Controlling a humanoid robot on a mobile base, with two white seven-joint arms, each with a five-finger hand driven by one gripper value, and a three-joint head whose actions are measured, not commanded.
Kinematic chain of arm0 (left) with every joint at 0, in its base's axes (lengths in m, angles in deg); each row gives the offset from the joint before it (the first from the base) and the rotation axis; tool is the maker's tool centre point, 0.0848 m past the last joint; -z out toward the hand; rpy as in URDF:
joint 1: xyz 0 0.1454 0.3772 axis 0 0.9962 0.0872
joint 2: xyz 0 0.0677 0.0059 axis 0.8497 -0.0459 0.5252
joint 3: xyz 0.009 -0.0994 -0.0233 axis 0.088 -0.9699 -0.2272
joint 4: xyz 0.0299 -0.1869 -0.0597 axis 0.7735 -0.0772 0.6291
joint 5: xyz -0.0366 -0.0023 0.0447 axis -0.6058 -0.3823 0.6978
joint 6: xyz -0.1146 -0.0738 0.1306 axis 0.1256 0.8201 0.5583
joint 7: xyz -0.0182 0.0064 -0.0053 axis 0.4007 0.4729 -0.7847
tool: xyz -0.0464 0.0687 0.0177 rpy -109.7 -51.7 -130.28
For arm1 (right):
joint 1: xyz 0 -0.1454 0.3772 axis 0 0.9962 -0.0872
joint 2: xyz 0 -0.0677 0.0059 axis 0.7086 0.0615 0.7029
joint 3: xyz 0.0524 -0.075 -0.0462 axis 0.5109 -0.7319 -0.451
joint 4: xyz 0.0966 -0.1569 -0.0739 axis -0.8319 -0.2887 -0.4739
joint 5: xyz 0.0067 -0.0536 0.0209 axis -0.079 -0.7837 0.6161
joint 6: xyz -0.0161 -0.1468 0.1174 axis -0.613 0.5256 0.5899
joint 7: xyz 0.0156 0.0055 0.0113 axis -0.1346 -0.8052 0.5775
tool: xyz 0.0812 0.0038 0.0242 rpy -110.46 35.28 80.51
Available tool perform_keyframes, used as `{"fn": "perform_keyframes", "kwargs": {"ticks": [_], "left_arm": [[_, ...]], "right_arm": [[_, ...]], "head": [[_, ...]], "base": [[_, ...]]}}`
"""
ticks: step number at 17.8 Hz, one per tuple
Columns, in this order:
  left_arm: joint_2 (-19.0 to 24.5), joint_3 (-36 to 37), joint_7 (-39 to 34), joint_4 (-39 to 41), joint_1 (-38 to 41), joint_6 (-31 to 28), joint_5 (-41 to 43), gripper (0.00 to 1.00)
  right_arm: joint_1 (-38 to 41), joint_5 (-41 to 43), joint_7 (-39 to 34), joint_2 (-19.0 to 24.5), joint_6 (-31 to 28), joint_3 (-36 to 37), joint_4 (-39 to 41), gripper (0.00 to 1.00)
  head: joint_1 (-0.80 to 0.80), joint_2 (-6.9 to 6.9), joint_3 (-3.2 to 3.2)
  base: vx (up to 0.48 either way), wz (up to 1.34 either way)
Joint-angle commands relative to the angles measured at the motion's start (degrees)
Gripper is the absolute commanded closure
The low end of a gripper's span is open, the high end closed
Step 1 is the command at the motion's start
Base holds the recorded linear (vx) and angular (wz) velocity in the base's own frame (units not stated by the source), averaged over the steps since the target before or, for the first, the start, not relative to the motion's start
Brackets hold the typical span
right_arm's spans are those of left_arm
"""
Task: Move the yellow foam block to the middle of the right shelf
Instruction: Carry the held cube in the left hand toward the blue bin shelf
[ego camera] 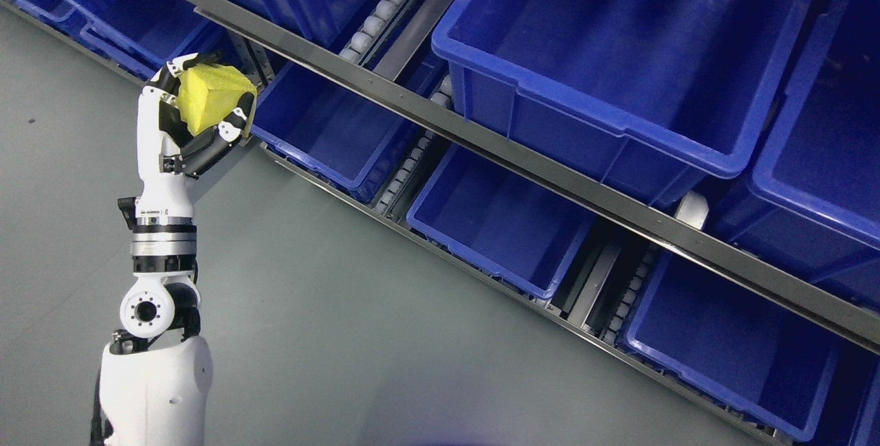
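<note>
Head view shows the block (210, 99) grasped in the left hand (196, 116), raised over the floor (309, 336) just beside the shelf's (550, 178) left end. The fingers (230, 131) curl around its lower and upper edges, and much of the foam shows beyond them. Being soft, it may compress and slip during the long reach to the right. The steel rail and the bins' (584, 68) rims lie along that path; a low carry could knock the block loose or drop it into the wrong bin.
</note>
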Motion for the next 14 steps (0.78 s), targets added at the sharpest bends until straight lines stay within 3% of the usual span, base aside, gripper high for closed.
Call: {"fn": "perform_keyframes", "kwargs": {"ticks": [1,7,14], "left_arm": [[1.0,3.6,2.5,1.4,-4.5,0.6,0.0,1.0],[1.0,14.2,2.6,-2.1,-13.8,-1.1,0.4,1.0],[1.0,15.4,2.9,-9.1,-23.2,-1.4,0.4,1.0]], "right_arm": [[0.1,-0.2,0.0,-1.0,-0.1,0.0,1.0,0.0],[0.1,-0.2,0.0,-1.0,-0.1,0.0,1.0,0.0],[0.1,-0.2,0.0,-1.0,-0.1,0.0,1.0,0.0]], "head": [[0.0,0.0,0.0],[0.0,0.01,0.0],[0.0,0.02,0.0]], "base": [[0.181,-0.29],[0.137,-0.15],[0.091,-0.14]]}}
